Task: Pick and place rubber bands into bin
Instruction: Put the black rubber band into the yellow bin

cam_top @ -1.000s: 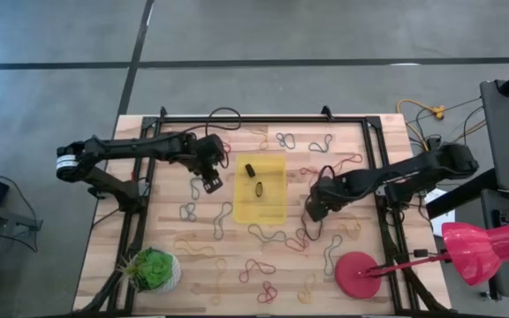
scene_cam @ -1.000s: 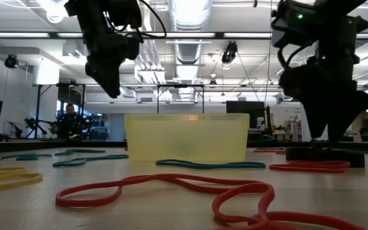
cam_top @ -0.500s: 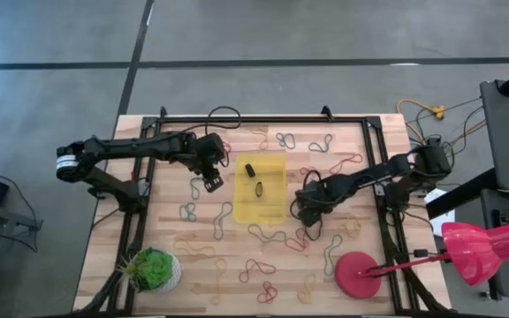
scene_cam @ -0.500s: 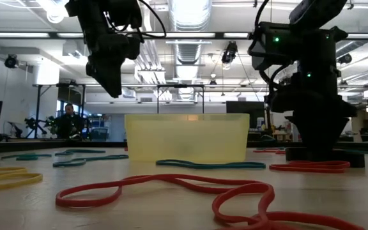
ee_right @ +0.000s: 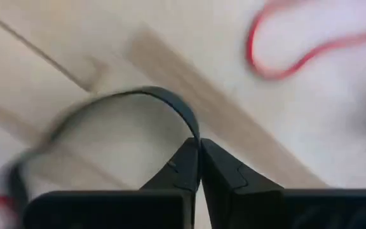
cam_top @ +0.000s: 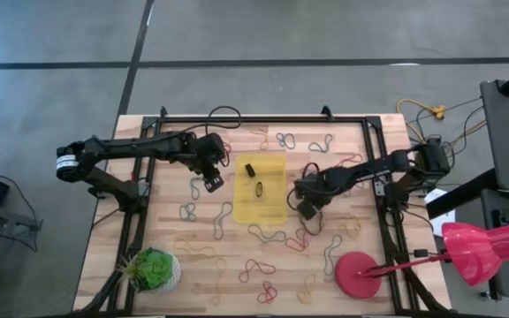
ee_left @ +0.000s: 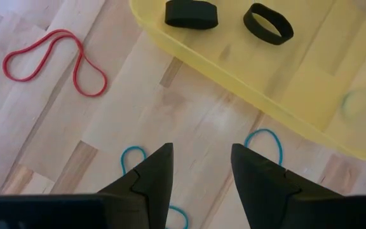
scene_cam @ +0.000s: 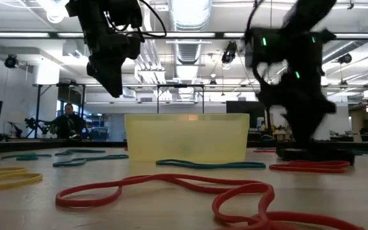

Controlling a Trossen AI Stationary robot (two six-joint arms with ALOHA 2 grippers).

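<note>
The right gripper (ee_right: 199, 156) has its two dark fingers pressed together on a thin black rubber band (ee_right: 151, 98), which loops away from the fingertips over the wooden table (cam_top: 360, 150). From above, this gripper (cam_top: 306, 205) sits low just beside the right side of the yellow bin (cam_top: 261, 199), among loose bands in red and other colours scattered across the table. The left gripper (ee_left: 199, 166) hovers over the table on the bin's other side, its fingers spread apart and holding nothing, with a blue band (ee_left: 264, 141) and a red band (ee_left: 53, 60) lying below it. Two dark loops (ee_left: 269, 22) already rest inside the bin. The step in hand looks like the pick: the band is pinched but seems not yet lifted clear. The next move would call for raising it, carrying it over the bin wall and letting go, taking care the floppy loop does not snag on the rim.
</note>
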